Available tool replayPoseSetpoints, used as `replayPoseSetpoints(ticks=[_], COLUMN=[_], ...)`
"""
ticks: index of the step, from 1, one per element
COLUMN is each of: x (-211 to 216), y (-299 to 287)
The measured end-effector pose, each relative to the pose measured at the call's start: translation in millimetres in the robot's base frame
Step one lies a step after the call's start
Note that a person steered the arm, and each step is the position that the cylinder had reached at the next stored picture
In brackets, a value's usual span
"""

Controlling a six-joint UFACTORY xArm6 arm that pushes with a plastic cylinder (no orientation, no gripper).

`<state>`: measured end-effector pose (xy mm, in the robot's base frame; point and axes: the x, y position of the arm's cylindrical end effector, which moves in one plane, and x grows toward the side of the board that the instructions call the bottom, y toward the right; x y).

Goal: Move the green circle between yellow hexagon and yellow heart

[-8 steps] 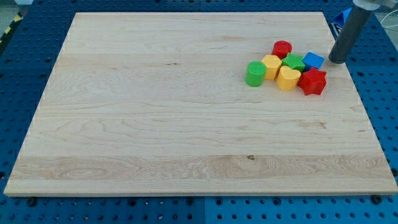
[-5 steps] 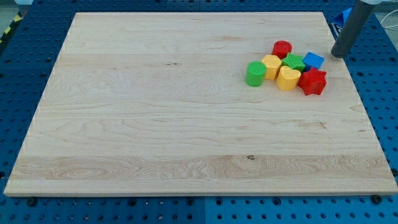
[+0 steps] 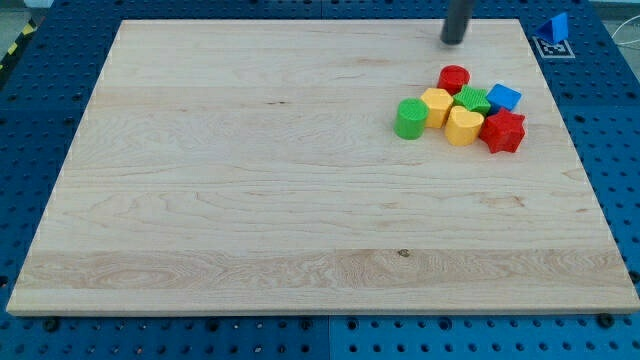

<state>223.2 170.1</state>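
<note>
The green circle [image 3: 409, 118] stands at the left end of a tight cluster in the board's upper right. The yellow hexagon [image 3: 436, 106] touches its right side. The yellow heart [image 3: 463, 126] lies just right of and below the hexagon. My tip [image 3: 453, 41] is near the board's top edge, above the cluster and apart from every block.
In the same cluster are a red round block [image 3: 454, 79], a green block [image 3: 473, 100], a blue block [image 3: 504, 97] and a red star [image 3: 503, 131]. A blue object [image 3: 555, 27] sits off the wooden board [image 3: 250, 180] at the top right.
My tip has moved from right of the blue block up and to the left, to the board's top edge. No block has moved.
</note>
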Motion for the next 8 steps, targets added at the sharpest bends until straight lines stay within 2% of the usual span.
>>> replayPoseSetpoints(ticks=[1, 4, 5, 7, 8], x=[7, 135, 165, 195, 194], y=[-47, -94, -114, -68, -59])
